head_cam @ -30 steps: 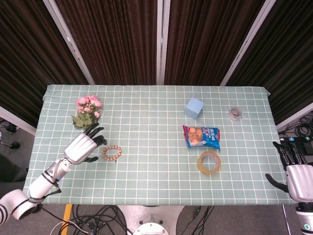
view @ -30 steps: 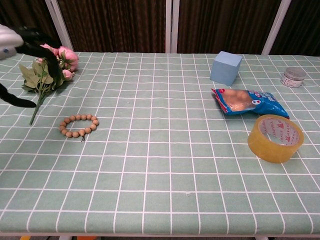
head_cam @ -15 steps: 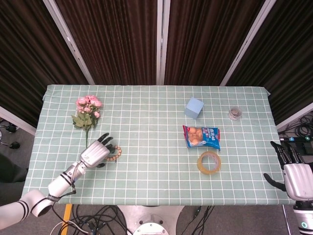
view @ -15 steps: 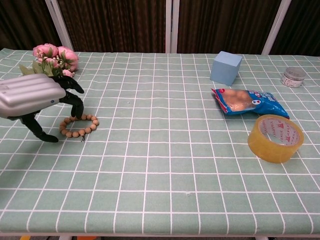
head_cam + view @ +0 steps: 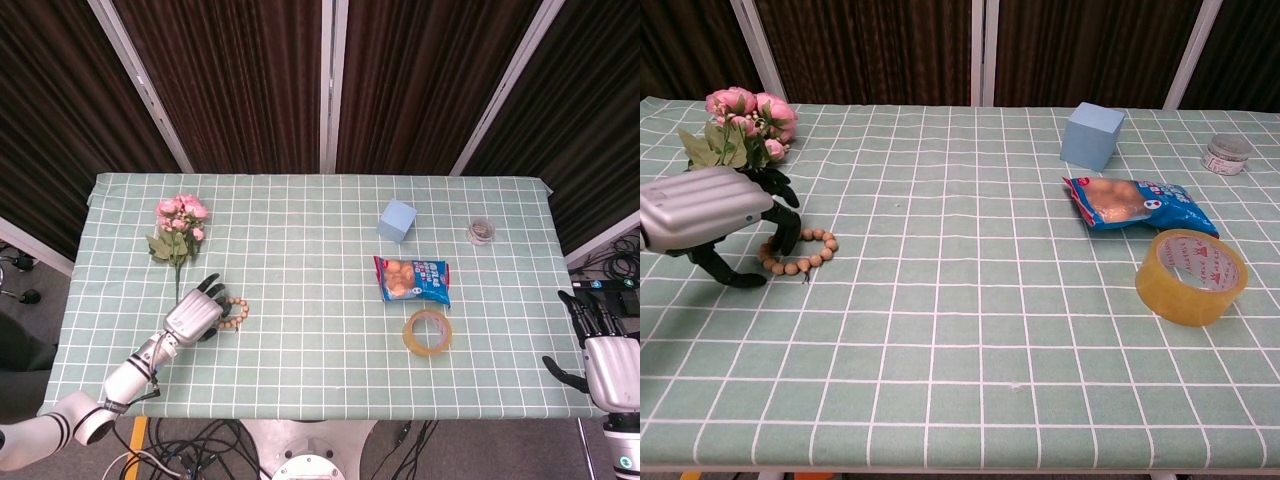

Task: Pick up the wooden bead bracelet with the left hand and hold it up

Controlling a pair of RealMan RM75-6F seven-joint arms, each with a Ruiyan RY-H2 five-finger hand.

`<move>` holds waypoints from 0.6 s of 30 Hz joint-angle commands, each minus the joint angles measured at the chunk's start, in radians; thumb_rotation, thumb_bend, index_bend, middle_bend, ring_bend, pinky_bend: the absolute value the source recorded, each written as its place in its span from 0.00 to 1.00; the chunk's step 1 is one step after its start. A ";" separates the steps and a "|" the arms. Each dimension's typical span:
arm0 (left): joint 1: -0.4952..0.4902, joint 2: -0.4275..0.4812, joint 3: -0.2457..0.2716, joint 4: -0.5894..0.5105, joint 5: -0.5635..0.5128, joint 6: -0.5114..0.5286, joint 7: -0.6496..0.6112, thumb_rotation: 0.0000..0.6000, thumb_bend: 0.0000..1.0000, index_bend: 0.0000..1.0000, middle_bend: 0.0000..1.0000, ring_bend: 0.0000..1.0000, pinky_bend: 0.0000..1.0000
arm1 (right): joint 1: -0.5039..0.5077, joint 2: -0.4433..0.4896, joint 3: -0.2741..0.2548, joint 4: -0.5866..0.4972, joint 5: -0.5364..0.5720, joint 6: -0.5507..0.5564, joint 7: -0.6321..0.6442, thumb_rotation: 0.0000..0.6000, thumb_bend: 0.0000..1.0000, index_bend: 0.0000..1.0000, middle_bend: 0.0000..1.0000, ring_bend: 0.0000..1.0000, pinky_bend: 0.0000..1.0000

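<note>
Chest view, read from its left edge, puts the left hand point(image 5: 710, 215) lower than half a second ago, its dark fingers point(image 5: 783, 232) now curled down over the near-left arc of the wooden bead bracelet point(image 5: 810, 254), which lies flat on the checked tablecloth point(image 5: 970, 330) just in front of the pink flower sprig point(image 5: 738, 128). A second ago that hand hovered up beside the flowers, so the reach is finished and the grasp looks to be starting; nothing is lifted yet. Whether a finger has hooked inside the loop or only rests on the beads I cannot tell, so the hand's closure stays undecided.

Head view shows the left hand point(image 5: 193, 313) from above, covering the bracelet's left side with the beads point(image 5: 234, 312) peeking out to its right. Only that view catches the right hand point(image 5: 606, 360), empty with fingers apart, off the table's right edge.
</note>
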 commanded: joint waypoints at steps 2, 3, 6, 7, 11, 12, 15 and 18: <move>-0.005 0.000 0.006 0.000 -0.003 -0.001 -0.006 1.00 0.31 0.49 0.51 0.21 0.11 | -0.001 -0.001 0.000 0.003 0.002 -0.001 0.002 1.00 0.06 0.07 0.16 0.06 0.19; -0.007 0.000 0.008 0.001 -0.004 -0.002 -0.008 1.00 0.31 0.49 0.51 0.21 0.11 | -0.002 -0.001 0.000 0.003 0.003 -0.001 0.003 1.00 0.06 0.07 0.16 0.06 0.19; -0.013 -0.002 0.013 0.007 -0.008 -0.010 -0.004 1.00 0.31 0.49 0.51 0.21 0.11 | -0.002 -0.002 0.000 0.006 0.003 -0.001 0.005 1.00 0.06 0.07 0.17 0.06 0.19; -0.014 -0.004 0.015 0.009 -0.009 -0.012 0.000 1.00 0.31 0.49 0.51 0.21 0.11 | -0.003 -0.002 0.000 0.007 0.004 0.000 0.007 1.00 0.06 0.07 0.17 0.06 0.19; -0.015 -0.011 0.016 0.014 -0.021 -0.014 0.017 1.00 0.31 0.49 0.51 0.21 0.11 | -0.004 -0.003 0.001 0.010 0.008 -0.003 0.011 1.00 0.06 0.07 0.17 0.06 0.19; -0.015 -0.012 0.017 0.016 -0.022 -0.014 0.026 1.00 0.31 0.49 0.51 0.21 0.11 | -0.003 -0.003 0.001 0.011 0.009 -0.004 0.012 1.00 0.06 0.07 0.17 0.06 0.19; -0.016 -0.017 0.018 0.017 -0.031 -0.020 0.049 1.00 0.31 0.49 0.51 0.21 0.11 | 0.000 -0.004 0.002 0.014 0.007 -0.008 0.016 1.00 0.06 0.07 0.17 0.06 0.19; -0.018 -0.022 0.020 0.016 -0.039 -0.028 0.045 1.00 0.31 0.51 0.52 0.22 0.11 | 0.001 -0.006 0.002 0.017 0.008 -0.010 0.019 1.00 0.06 0.07 0.17 0.06 0.19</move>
